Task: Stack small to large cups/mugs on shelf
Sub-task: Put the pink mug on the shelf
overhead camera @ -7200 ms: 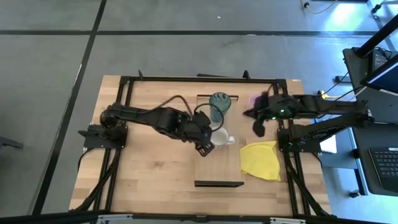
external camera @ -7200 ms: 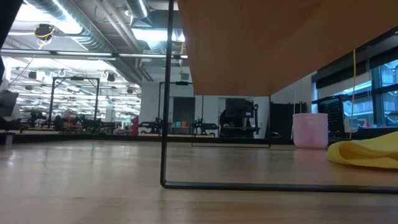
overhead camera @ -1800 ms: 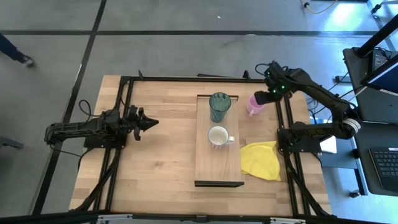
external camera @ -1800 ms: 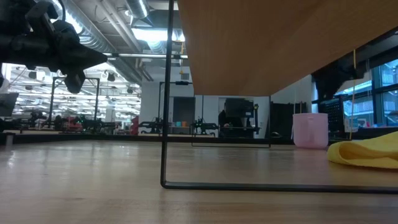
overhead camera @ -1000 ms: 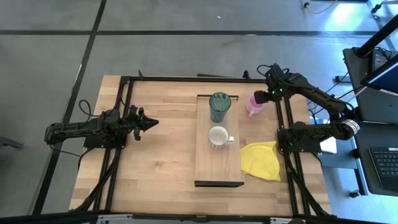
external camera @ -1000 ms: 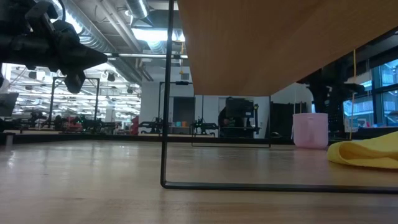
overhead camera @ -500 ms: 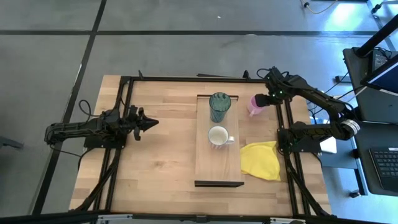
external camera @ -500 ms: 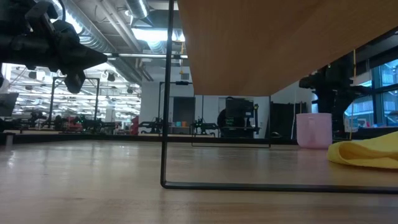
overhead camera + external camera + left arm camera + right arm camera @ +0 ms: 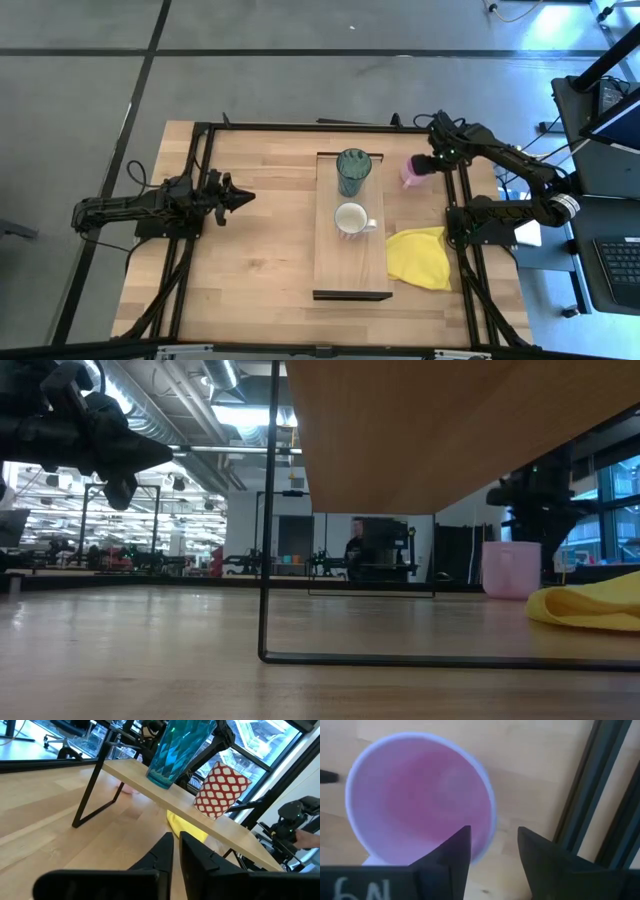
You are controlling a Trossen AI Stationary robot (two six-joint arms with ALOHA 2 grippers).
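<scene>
Evidently the right gripper (image 9: 490, 851) stood open over the pink mug (image 9: 420, 795), one finger inside the bowl and the other outside, so that the rim wall ran between the jaws without yet being pinched. That straddle looked meant for a rim grasp, since the mug's handle, visible from above, was not between the jaws. In the high view the right gripper (image 9: 427, 163) sat at about two o'clock on the table (image 9: 250, 260), with the pink mug (image 9: 411, 171) on the tabletop just beside the shelf (image 9: 350, 265) rather than on it.

On the shelf the teal tumbler (image 9: 352, 171) stood at the twelve o'clock end and the white mug (image 9: 351, 218) just below it, toward six. A yellow cloth (image 9: 418, 256) lay at about four o'clock.

The left gripper (image 9: 237, 197) waited at nine o'clock, well apart from the shelf, its fingers nearly together and holding nothing.
</scene>
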